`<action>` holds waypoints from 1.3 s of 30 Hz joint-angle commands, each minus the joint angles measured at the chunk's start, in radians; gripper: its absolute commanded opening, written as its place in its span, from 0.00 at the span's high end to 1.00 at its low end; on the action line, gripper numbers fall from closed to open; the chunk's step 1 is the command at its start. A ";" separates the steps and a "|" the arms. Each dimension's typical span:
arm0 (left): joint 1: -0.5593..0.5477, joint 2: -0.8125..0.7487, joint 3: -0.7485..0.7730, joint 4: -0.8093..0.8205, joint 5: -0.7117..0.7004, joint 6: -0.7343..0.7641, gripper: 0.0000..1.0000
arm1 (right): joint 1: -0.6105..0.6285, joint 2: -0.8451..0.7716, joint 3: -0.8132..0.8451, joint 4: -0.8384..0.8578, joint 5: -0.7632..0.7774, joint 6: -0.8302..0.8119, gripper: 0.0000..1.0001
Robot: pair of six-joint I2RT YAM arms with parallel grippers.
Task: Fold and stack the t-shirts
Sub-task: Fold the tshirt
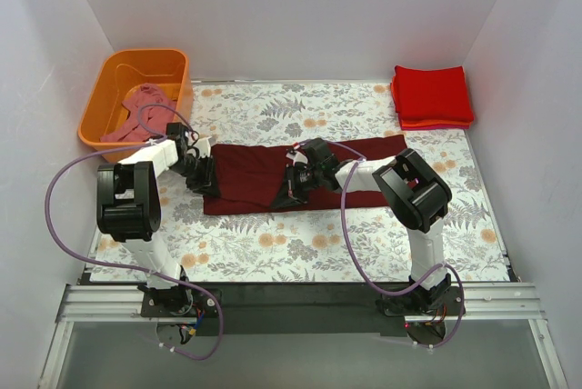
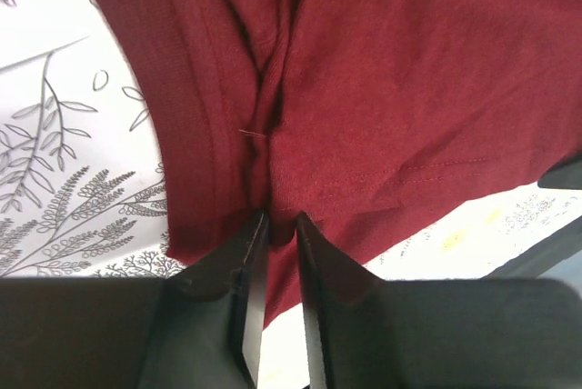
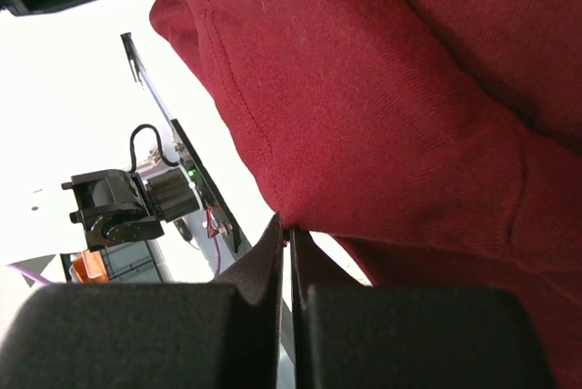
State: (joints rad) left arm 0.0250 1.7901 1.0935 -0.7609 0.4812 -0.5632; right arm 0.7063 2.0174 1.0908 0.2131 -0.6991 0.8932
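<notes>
Maroon t-shirt point(image 1: 250, 175) lies in the overhead view as a long band across the middle of the flowered table point(image 1: 273, 248). My left claw point(image 1: 202, 174) is at its left end and my right claw point(image 1: 296, 184) is near the middle of its near edge. A stack of folded red shirts point(image 1: 432, 95) sits at the far right corner, well apart. A pink shirt point(image 1: 141, 114) lies in the orange tub point(image 1: 136, 66) at the far left. From my left wrist I see my two fingers point(image 2: 238, 266) clenched on a bunched ridge of the maroon cloth just inside the stitched hem, with wrinkles running away from the pinch. From my right wrist my fingertips point(image 3: 265, 257) are pressed nearly together, nipping the very edge of a hem, and the cloth drapes off above them. I judge the shirt light, limp and a little stretchy. It will sag and crease wherever it is not held, and a thin nip like my right one could slip. The doubled hems and seams give the firmest grip, taken well apart so the edge between my claws stays taut.
</notes>
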 commanded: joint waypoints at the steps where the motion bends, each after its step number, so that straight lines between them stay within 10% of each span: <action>1: -0.004 -0.023 0.062 -0.011 -0.007 0.009 0.85 | -0.010 0.000 0.049 0.037 -0.028 -0.007 0.99; 7: -0.005 -0.014 0.094 -0.032 -0.020 0.016 0.78 | -0.018 0.001 0.052 0.037 -0.036 -0.004 0.99; 16: -0.005 0.018 0.150 -0.058 0.017 0.025 1.00 | -0.041 0.007 0.072 0.035 -0.045 -0.014 0.99; 22: -0.004 0.009 0.126 -0.069 -0.019 0.032 0.76 | -0.047 0.010 0.063 0.039 -0.046 -0.013 0.99; 39: -0.011 0.034 0.083 -0.052 0.007 0.009 0.73 | -0.047 0.009 0.049 0.043 -0.045 -0.010 0.99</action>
State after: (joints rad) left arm 0.0174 1.8423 1.1713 -0.8242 0.4648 -0.5495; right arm 0.6605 2.0186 1.1305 0.2203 -0.7292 0.8875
